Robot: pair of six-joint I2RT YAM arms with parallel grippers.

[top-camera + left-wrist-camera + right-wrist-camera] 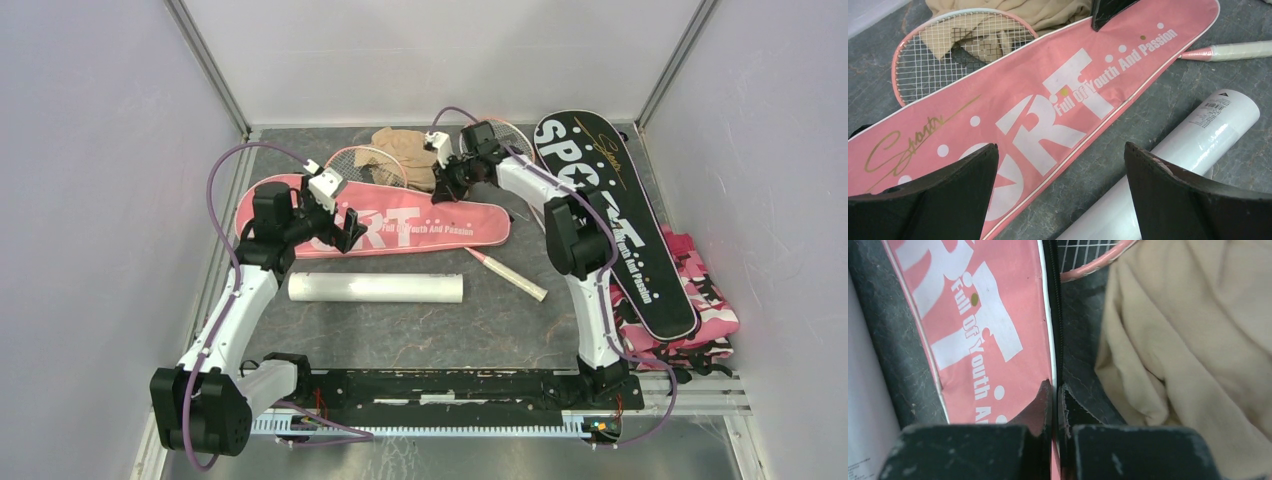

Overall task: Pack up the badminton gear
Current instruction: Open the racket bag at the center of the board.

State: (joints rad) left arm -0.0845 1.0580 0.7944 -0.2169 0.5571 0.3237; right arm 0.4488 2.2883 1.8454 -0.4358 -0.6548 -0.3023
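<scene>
Grey stone-patterned table (420, 335) is carrying everything, with pale walls around it. Nearest to the arm bases, the long white tube (375, 288) is lying on its side. It is bearing a small barcode label near one end, too small to read. Just behind it, the left gripper (1060, 150) is hovering with its jaws spread fully wide, holding nothing, above the broad end of the pink cover (440, 228). This cover is lying flat across the middle of the table. It is showing the white letters "ORT" beside the gripper, the smaller line "Full Of Youth And Passion", and a gold handwritten word that seems to be "Sports". At the far long edge of the cover, the right gripper (1057, 390) is reaching down with its jaws pressed together, pinching the white-piped zip edge. Beside that edge, a pink-framed racket (948, 55) is lying partly under the cover, and the tan cloth (1198, 340) is showing through its strings. Further right, the black cover (615, 215) is lying slantwise, showing "SPORT" in large white letters and resting partly on the pink camouflage cloth (705, 290).
</scene>
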